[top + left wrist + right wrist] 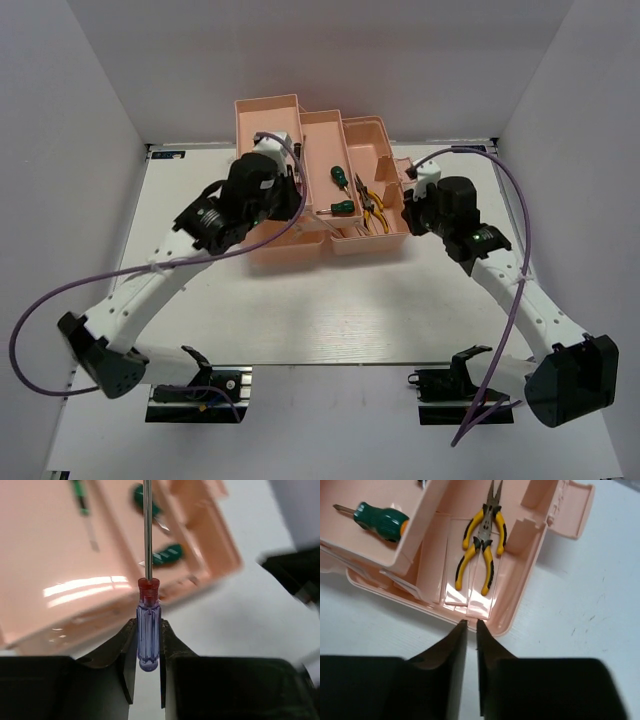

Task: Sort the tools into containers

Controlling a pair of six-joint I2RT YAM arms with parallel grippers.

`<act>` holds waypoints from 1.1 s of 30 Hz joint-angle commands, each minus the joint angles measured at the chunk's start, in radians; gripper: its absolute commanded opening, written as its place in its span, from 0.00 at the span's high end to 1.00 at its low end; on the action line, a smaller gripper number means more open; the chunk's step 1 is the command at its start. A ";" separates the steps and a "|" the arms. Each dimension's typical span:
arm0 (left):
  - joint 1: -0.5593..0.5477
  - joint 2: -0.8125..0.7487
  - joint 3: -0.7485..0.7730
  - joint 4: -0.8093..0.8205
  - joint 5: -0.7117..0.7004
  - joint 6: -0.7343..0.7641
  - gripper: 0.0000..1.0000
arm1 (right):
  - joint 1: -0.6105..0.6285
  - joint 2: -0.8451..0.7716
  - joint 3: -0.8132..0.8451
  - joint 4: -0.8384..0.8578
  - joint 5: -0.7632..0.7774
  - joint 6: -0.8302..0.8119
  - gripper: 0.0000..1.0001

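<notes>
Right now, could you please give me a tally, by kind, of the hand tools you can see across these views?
Yellow-handled metal pliers: 2
Stubby dark-green-handled screwdrivers: 2
Slim purple translucent-handled screwdriver: 1
Slim black-and-green-handled screwdriver: 1
Total: 6

White table (330,310) with a faint wood grain, a few small dark scuff marks (592,617) on its surface, plain pale walls (70,120) closing it in on three sides
</notes>
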 commanded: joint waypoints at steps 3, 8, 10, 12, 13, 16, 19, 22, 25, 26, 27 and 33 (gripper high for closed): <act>0.075 0.190 0.125 0.035 -0.339 -0.111 1.00 | -0.034 -0.049 -0.066 -0.011 0.037 -0.041 0.66; 0.130 0.352 0.285 0.004 -0.324 -0.082 1.00 | -0.062 -0.081 -0.094 -0.014 0.026 -0.049 0.59; 0.155 0.425 0.324 -0.025 -0.306 -0.073 0.83 | -0.068 -0.077 -0.095 -0.018 0.016 -0.050 0.53; 0.175 0.473 0.400 -0.100 -0.287 -0.073 0.62 | -0.083 -0.063 -0.092 -0.018 0.008 -0.044 0.50; 0.190 0.487 0.423 -0.111 -0.264 -0.061 0.41 | -0.091 -0.060 -0.091 -0.014 0.006 -0.044 0.47; 0.199 0.475 0.423 -0.081 -0.212 -0.036 0.25 | -0.108 -0.013 -0.071 0.002 -0.007 -0.037 0.45; 0.208 0.423 0.446 -0.062 -0.186 0.007 0.20 | -0.132 0.082 -0.019 -0.006 -0.056 -0.027 0.42; 0.208 0.288 0.400 -0.016 -0.247 0.038 0.20 | -0.149 0.250 0.078 -0.055 -0.128 -0.009 0.40; 0.251 0.160 0.255 -0.002 -0.359 0.015 0.22 | -0.172 0.322 0.185 -0.069 -0.159 0.022 0.38; 0.268 0.121 0.212 -0.016 -0.373 0.004 0.23 | -0.180 0.378 0.201 -0.072 -0.199 0.032 0.38; 0.283 0.047 0.169 -0.027 -0.384 -0.014 0.23 | -0.188 0.392 0.228 -0.066 -0.204 0.043 0.38; 0.418 -0.116 -0.170 -0.039 -0.287 -0.159 0.24 | -0.191 0.588 0.385 -0.135 -0.195 0.052 0.47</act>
